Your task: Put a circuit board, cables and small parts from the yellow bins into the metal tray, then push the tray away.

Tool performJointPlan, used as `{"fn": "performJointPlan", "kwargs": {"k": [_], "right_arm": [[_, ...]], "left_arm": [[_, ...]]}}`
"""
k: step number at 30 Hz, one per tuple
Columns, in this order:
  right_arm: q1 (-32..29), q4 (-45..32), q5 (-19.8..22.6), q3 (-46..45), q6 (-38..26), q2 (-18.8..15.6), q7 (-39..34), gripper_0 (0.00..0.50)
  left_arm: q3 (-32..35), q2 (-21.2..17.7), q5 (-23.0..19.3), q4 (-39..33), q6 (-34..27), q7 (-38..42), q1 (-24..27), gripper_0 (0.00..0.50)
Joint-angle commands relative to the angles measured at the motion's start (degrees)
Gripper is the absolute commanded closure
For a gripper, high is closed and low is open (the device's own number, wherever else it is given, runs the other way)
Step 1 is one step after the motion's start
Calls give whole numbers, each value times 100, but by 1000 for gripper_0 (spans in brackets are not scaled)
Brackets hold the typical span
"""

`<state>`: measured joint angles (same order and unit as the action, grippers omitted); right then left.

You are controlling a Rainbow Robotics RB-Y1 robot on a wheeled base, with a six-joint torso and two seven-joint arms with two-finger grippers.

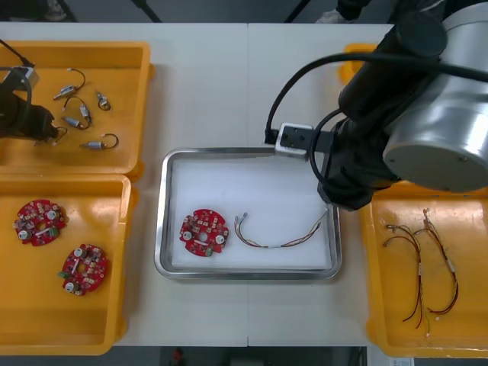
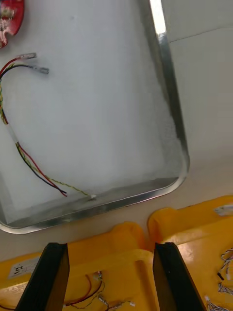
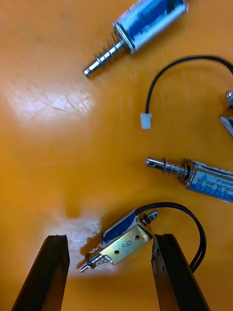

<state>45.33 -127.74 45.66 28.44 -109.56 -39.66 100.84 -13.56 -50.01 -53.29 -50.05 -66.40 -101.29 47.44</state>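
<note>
- The metal tray (image 1: 171, 263) holds a circuit board (image 1: 203, 232) and a cable (image 1: 282, 236).
- Our right gripper (image 2: 109, 245) hangs wide and empty beside it.
- Our left gripper (image 3: 109, 238) gapes over a small metal part (image 3: 121, 242) in a yellow bin (image 1: 130, 53). We judge the part's length slants finger to finger.

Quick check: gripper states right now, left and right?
Left gripper: open, straddling a small metal part.
Right gripper: open, holding nothing.

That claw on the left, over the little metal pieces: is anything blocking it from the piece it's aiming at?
Nothing visible does. The left gripper, fingers open, straddles one small metal part in the yellow bin; other parts lie farther off. The right gripper hangs open by the metal tray.
</note>
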Motion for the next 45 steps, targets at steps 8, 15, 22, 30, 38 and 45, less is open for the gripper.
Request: {"fn": "performJointPlan", "kwargs": {"k": [8,15,22,30,38,45], "right_arm": [[-59,-181,-260,-1508,-44,196,-187,0],[-59,83,-330,-2149,-44,117,-240,0],[-59,470,-391,-2738,-44,-86,-275,0],[-50,769,-514,-3186,-44,-428,-381,0],[-50,1217,-708,-3327,-44,-428,-451,0],[-50,2105,-936,-3810,-44,-393,-521,0]], "left_arm": [[-358,132,-270,320,479,-488,248,0],[-481,132,-375,373,593,-488,257,500],[-375,79,-498,364,409,-506,248,500],[-6,-194,-419,-40,-435,-488,248,500],[583,-361,90,-840,-1595,-321,248,500],[1048,-361,591,-1561,-2650,-84,248,500]]}}
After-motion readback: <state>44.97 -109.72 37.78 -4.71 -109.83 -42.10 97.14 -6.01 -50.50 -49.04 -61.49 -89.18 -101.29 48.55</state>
